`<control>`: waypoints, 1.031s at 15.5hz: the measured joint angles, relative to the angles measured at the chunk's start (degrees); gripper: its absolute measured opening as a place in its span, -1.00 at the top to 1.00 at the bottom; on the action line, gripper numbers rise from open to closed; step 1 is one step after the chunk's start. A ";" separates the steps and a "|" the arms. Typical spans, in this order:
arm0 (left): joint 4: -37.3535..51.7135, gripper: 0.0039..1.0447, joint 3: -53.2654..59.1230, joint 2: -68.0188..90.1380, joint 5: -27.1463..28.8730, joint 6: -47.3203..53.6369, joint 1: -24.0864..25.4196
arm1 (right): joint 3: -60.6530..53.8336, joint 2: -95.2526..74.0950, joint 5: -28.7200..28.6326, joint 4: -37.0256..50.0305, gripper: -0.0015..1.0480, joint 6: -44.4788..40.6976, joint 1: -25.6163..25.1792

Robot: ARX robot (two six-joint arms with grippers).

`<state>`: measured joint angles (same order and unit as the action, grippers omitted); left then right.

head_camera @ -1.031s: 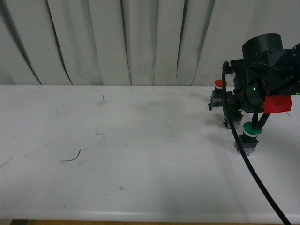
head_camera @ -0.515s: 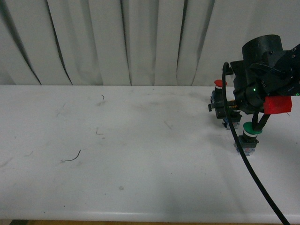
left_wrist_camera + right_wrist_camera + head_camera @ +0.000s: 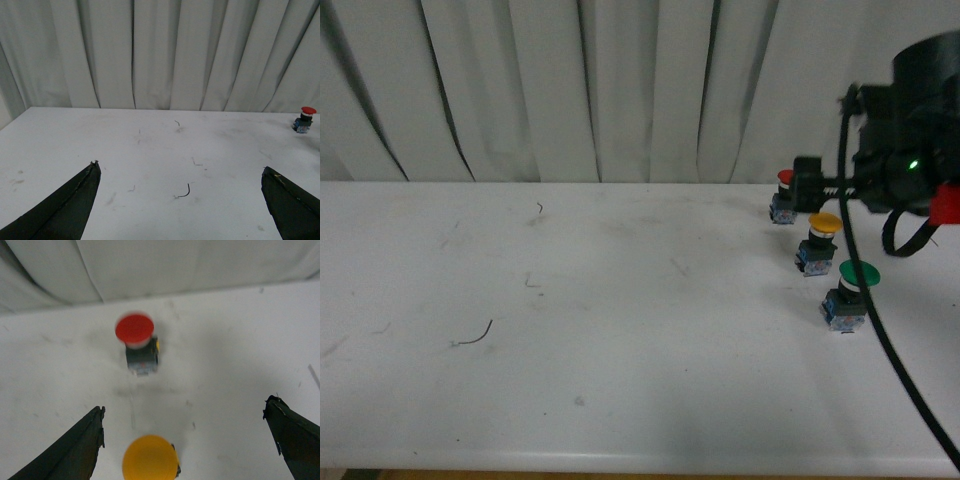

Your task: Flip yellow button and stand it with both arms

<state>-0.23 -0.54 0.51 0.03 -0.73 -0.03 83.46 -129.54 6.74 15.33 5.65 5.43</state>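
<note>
The yellow button (image 3: 822,240) stands upright, cap up, on the white table (image 3: 620,350), between a red-capped button (image 3: 784,196) and a green-capped button (image 3: 853,291). In the right wrist view its yellow cap (image 3: 150,458) shows from above, below the spread fingers and nearer one of them. My right gripper (image 3: 185,406) is open, holds nothing and touches no button. The right arm (image 3: 912,150) hangs above and to the right of the three buttons. My left gripper (image 3: 180,167) is open over bare table, far from the buttons, and is not in the front view.
The red button (image 3: 136,340) stands just beyond the yellow one. The same red button (image 3: 304,120) shows small and far off in the left wrist view. A black cable (image 3: 880,330) runs from the right arm past the green button. White curtains (image 3: 570,90) close off the back.
The right arm has pulled up and to the right, away from the buttons. The yellow button, held in the gripper before, now shows standing free.
</note>
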 joint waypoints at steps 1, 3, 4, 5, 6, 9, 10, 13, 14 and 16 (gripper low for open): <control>0.00 -0.88 0.00 0.00 0.00 0.00 0.00 | -3.76 4.85 -1.88 4.13 -0.88 1.33 -1.05; 0.00 -0.88 0.00 0.00 0.00 0.00 0.00 | -13.00 17.27 -6.23 12.41 -0.88 4.07 -2.95; 0.02 -0.88 0.00 0.00 0.00 0.00 0.00 | -20.52 24.74 -6.73 21.66 -0.76 2.99 -4.13; 0.02 -0.88 0.00 0.00 0.02 0.00 0.00 | -30.12 34.03 -6.78 27.19 -0.51 -0.39 -5.16; -0.02 -0.88 0.00 0.00 0.00 0.00 0.00 | -38.75 43.43 -6.60 25.22 -0.30 -2.75 -5.55; 0.00 -0.88 0.00 0.00 0.00 0.00 0.00 | -62.51 75.91 -6.62 10.62 0.44 -4.90 -5.44; 0.00 -0.88 0.00 0.00 0.00 0.00 0.00 | -66.95 85.07 -6.62 6.08 0.65 -5.14 -5.44; 0.02 -0.88 0.00 0.00 0.00 0.00 0.00 | -72.32 98.75 -6.60 5.75 0.96 -5.46 -5.44; 0.00 -0.88 0.00 0.00 0.00 0.00 0.00 | -74.47 100.21 -6.62 5.14 0.97 -5.46 -5.44; 0.00 -0.88 0.00 0.00 0.00 0.00 0.00 | -76.85 102.86 -6.60 3.96 0.97 -5.46 -5.44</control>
<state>-0.23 -0.54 0.51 0.03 -0.73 -0.03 6.61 -26.68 0.14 19.29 0.19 -0.01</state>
